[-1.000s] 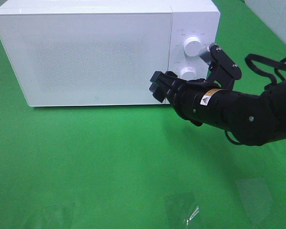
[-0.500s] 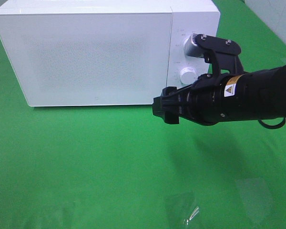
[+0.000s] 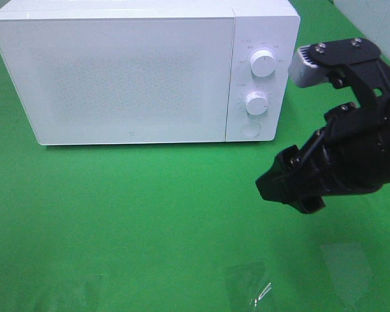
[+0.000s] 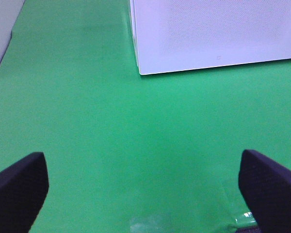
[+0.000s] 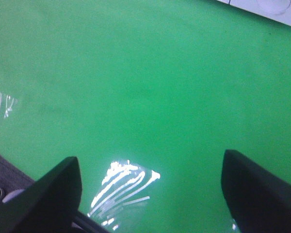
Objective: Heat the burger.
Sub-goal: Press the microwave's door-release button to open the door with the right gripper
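– Burger: location?
– Not on show in any view. None on the table (image 3: 117, 214), none in either jaws. It may be behind the shut door (image 3: 127, 71) of the microwave (image 3: 263, 19), but the frosted front hides the inside, so I cannot tell.
– Burger: appearance?
– No entry possible. Bun, filling and condition are all unseen.
– Left jaws?
– Spread wide, empty, low over bare green cloth, with the microwave's near corner ahead of them.
– Right jaws?
– Spread, empty. The right arm (image 3: 357, 143) hangs in front of the microwave's control side and clear of it, tips pointing down at the table.
– Controls?
– Upper dial (image 3: 262, 64), lower dial (image 3: 256, 103), round button (image 3: 249, 129), all untouched at present.
– Other items?
– Clear shiny patches (image 3: 247, 286) stuck on the cloth.
– Hazards, in order?
– One: if a dial gets turned before anyone confirms the burger is inside, the oven might run empty. Two: the dials sit close together, so wide jaws could catch both and alter the wrong setting. Three: a dial turned too far would mean too long a time and an overcooked burger. Four: the arm is bulky and near the microwave's corner, so a careless swing could knock the casing or push it back. Five: pressing the button may pop the door against the arm.
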Tool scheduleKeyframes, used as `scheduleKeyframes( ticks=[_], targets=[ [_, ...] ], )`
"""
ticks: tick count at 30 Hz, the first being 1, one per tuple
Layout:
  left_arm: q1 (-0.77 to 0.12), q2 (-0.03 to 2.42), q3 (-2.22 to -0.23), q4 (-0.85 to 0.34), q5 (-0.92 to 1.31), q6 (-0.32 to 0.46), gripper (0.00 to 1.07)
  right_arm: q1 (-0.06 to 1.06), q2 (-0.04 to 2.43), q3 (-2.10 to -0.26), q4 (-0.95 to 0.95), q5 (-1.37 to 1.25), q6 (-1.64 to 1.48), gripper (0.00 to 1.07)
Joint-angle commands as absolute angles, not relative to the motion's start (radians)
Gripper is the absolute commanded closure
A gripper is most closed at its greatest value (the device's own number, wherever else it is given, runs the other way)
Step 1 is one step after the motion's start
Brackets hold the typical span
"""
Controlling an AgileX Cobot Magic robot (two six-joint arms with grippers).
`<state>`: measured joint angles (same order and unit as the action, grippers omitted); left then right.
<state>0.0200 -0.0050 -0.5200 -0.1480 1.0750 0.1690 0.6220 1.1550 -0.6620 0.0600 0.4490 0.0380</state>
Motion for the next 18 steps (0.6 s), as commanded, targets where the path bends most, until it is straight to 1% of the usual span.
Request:
scheduleKeyframes(
  ticks=[1,9,12,13,14,15,17,18],
  targets=[
    [0.022,-0.022,-0.517,-0.150,1.071,0.165,0.07,0.616,1.063,-0.665,0.010,0.576,0.025,0.31],
    [0.022,-0.022,-0.517,-0.150,1.071,0.165,0.07,0.616,0.941,-0.665,0.000,0.685,0.029,0.31],
    [0.022,-0.022,-0.517,-0.150,1.071,0.165,0.07,0.616,0.835,-0.665,-0.024,0.726,0.049,0.31],
    [0.022,-0.022,-0.517,-0.150,1.071,0.165,0.07,0.616,0.835,-0.665,-0.024,0.726,0.049,0.31],
    [0.022,-0.022,-0.517,-0.150,1.071,0.165,0.07,0.616,0.772,-0.661,-0.038,0.742,0.051,0.31],
    [0.022,-0.022,-0.517,-0.150,1.071,0.165,0.07,0.616,0.772,-0.661,-0.038,0.742,0.051,0.31],
    [0.022,-0.022,-0.517,-0.150,1.071,0.165,0.07,0.593,0.695,-0.637,-0.039,0.758,0.052,0.31],
    [0.022,-0.022,-0.517,-0.150,1.071,0.165,0.07,0.593,0.695,-0.637,-0.039,0.758,0.052,0.31]
  ],
)
